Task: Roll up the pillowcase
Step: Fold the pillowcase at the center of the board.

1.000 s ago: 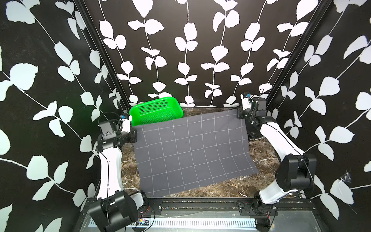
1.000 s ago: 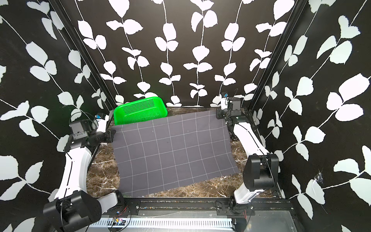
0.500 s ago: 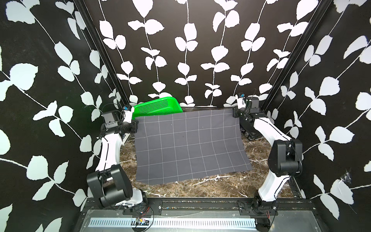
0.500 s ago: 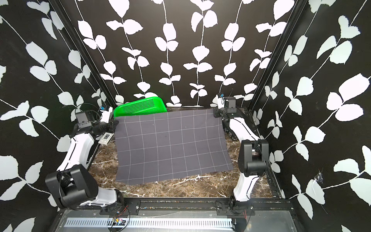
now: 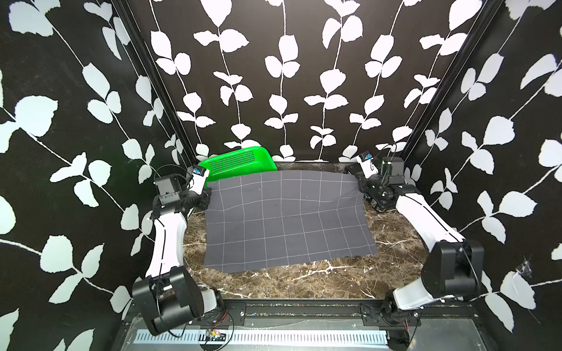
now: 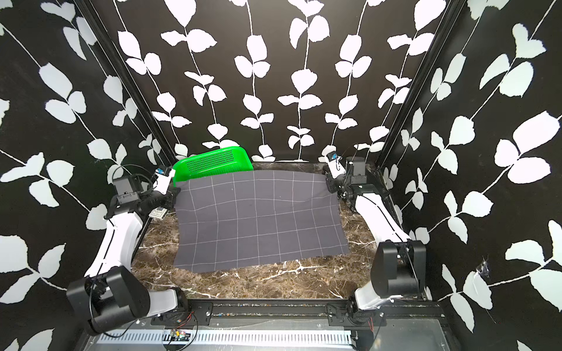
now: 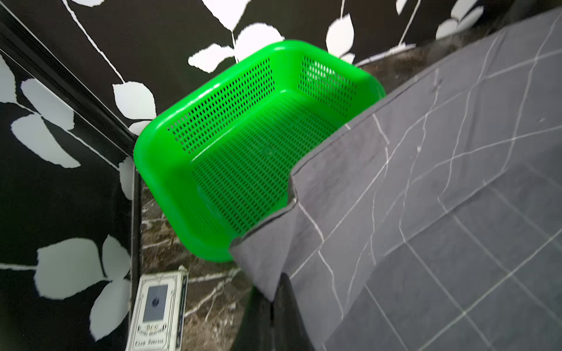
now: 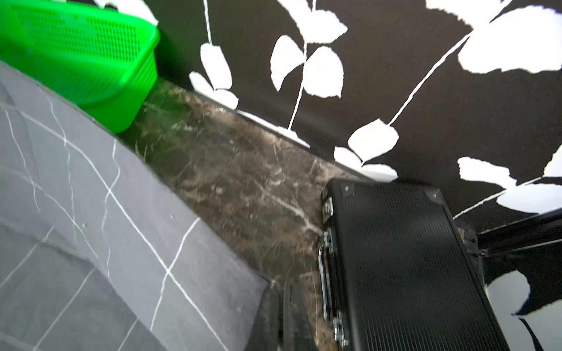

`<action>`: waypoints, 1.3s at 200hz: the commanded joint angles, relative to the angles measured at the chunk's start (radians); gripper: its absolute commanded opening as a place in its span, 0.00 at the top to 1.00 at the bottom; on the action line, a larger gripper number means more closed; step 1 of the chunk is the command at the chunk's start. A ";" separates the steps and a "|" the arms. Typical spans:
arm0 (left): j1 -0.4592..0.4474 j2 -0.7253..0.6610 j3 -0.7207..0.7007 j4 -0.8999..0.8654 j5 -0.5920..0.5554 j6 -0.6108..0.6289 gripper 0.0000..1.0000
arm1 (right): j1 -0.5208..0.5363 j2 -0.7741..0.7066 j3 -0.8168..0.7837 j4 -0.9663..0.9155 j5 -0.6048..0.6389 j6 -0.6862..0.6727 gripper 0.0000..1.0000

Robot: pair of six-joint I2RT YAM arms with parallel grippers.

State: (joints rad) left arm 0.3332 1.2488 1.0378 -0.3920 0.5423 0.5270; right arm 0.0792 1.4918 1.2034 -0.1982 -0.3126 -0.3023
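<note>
Both arms reach forward, wrists raised. The left gripper (image 5: 207, 194) and right gripper (image 5: 360, 186) each clamp a far corner of the pillowcase (image 5: 286, 221). It lies spread mid-table, long axis left to right. Its far edge is lifted before the green basket (image 5: 240, 159); its near edge rests on the marble tabletop (image 5: 304, 282).

One pillowcase (image 5: 286, 221) is counted, found between two grippers: the left gripper (image 5: 208, 194) and the right gripper (image 5: 361, 186). One green basket (image 5: 240, 161) and one small card box (image 7: 158, 310) are seen just beside the left gripper. One black case (image 8: 404, 267) is seen near the right gripper.
</note>
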 commanded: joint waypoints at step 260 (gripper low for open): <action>-0.074 -0.344 -0.446 -0.429 -0.393 0.475 1.00 | 0.133 -0.335 -0.570 -0.326 0.379 -0.321 0.91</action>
State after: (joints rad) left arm 0.2623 0.9249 0.6262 -0.7876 0.1768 0.9806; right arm 0.1837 1.1893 0.6888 -0.4870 -0.0380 -0.6170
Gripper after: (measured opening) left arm 0.048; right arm 0.088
